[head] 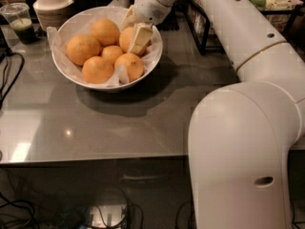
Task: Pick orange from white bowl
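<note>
At the white bowl (pixel 90 84), on its right-hand orange (pixel 125 38), pincer (pixel 132 36) closure cannot be told; a shallow grip risks a slip onto the neighbouring oranges (pixel 97 69).

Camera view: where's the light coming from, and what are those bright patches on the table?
In the camera view, light comes from above: the white bowl throws a shadow on the table toward us; the pale patches are glare on its glossy top; the claw, in the bowl's right side, is well lit.
</note>
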